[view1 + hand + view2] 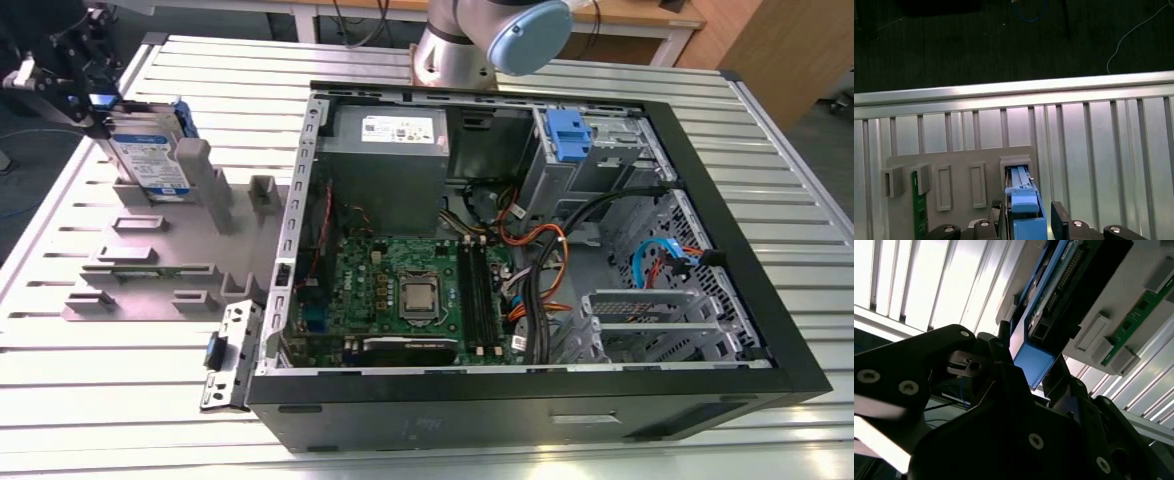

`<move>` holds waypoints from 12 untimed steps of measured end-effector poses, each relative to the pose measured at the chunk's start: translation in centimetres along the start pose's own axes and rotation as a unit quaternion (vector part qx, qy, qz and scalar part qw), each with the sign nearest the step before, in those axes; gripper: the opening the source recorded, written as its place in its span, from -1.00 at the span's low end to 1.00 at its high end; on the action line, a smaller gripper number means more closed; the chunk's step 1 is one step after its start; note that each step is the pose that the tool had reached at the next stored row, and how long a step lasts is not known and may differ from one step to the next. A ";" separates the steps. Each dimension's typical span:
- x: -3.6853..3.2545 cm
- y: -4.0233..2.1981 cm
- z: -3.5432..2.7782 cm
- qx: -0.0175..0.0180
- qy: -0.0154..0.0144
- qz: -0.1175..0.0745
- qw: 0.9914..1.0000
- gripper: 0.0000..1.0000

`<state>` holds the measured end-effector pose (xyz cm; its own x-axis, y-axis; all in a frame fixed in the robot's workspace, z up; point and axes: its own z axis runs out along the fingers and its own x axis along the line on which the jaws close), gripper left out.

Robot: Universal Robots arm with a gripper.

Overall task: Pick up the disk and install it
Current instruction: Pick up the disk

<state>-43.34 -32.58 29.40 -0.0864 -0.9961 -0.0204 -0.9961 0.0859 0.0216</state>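
Shows the gripper (1032,222) with fingers spread, straddling the blue upper end of the disk (1021,187), with a narrow gap beside one finger (1059,220). Finds the disk upright in a slot of the grey holder block (989,155), directly beneath the tool, on the ribbed table (1079,150).

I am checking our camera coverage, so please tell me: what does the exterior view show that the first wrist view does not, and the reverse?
Exterior view adds: the open black computer case with its green motherboard, the grey power supply box and the arm's silver base.
First wrist view adds: the dark floor past the table's edge.
Both share: the silver-grey hard drive in blue rails standing on end in the grey slotted fixture plate, the gripper at its top end, and the ribbed metal table.
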 end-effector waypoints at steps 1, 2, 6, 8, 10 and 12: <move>0.00 0.01 0.02 0.000 0.000 -0.003 1.000 0.01; 0.00 0.02 0.02 0.000 0.000 -0.004 1.000 0.01; 0.00 0.02 0.03 0.000 0.000 -0.005 1.000 0.01; 0.00 0.02 0.03 0.000 0.000 -0.005 1.000 0.01; 0.00 0.02 0.03 0.000 0.000 -0.005 1.000 0.01; 0.00 0.02 0.03 0.000 0.000 -0.005 1.000 -0.01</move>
<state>-43.36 -32.58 29.38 -0.0769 -0.9968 -0.0202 -0.9968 0.0764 0.0216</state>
